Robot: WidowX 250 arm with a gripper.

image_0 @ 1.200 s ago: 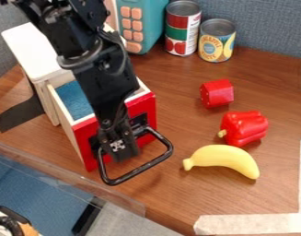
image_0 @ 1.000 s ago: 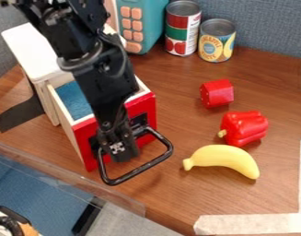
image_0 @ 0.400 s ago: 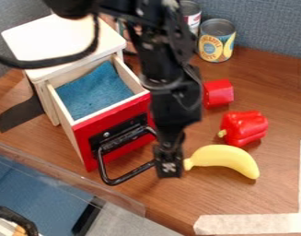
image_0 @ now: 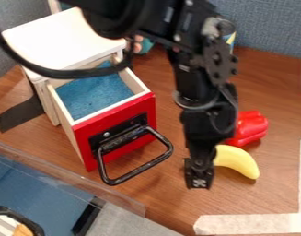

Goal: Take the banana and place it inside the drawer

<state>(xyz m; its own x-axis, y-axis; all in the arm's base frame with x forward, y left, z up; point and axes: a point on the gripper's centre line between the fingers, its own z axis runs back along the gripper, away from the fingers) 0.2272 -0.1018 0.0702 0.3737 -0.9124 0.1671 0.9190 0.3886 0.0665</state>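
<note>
The gripper [image_0: 199,179] hangs over the table just right of the drawer handle, in front of the banana's left end; whether it is open or shut cannot be told. The yellow banana [image_0: 237,160] lies on the wood, its left part hidden behind the gripper. To the left, the red-fronted drawer [image_0: 120,121] is pulled out of its white cabinet [image_0: 60,41], with blue lining inside and a black wire handle at the front.
A red toy pepper [image_0: 250,127] lies just behind the banana, partly covered by the arm. White tape [image_0: 257,224] runs along the table's front right. A clear plastic edge [image_0: 66,177] borders the lower left, and a grey fabric wall stands behind.
The gripper has moved right, from in front of the drawer to the banana's left end. The arm now hides the red block and uncovers the drawer. The drawer and banana have stayed put.
</note>
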